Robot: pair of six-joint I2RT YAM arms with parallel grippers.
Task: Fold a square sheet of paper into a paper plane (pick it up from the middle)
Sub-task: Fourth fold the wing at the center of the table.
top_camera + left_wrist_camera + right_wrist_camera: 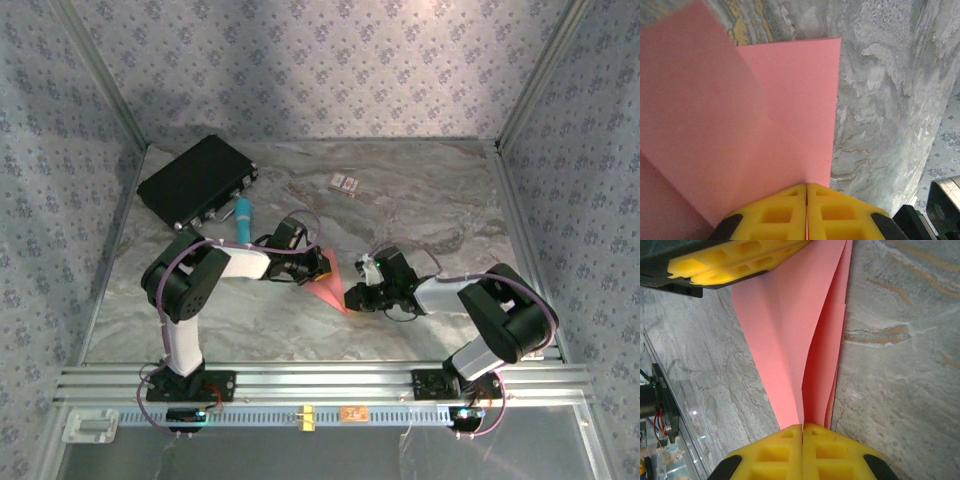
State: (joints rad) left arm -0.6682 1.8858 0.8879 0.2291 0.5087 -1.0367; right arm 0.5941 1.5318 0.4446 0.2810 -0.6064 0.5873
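The paper plane (331,289) is thin, matte, salmon-pink paper with a plain surface. It is folded into overlapping flaps with sharp straight creases (740,125), and its layers splay a little along one edge (790,340). It sits to the right of the black case (197,180) and nearer the arms, over the grey, tan-veined marble-look tabletop (430,200). Whether it touches that surface I cannot tell.

The left gripper (320,268) pinches the end of the paper closer to the case, its yellow, waffle-moulded jaws pressed together on it (806,192). The right gripper (353,297) is clamped on the end farther from the case, jaws likewise closed with the layers caught between them (802,432).

A teal marker (243,213) lies just beside the case's near corner. A small patterned card (344,184) lies well to the case's right, its print too small to read
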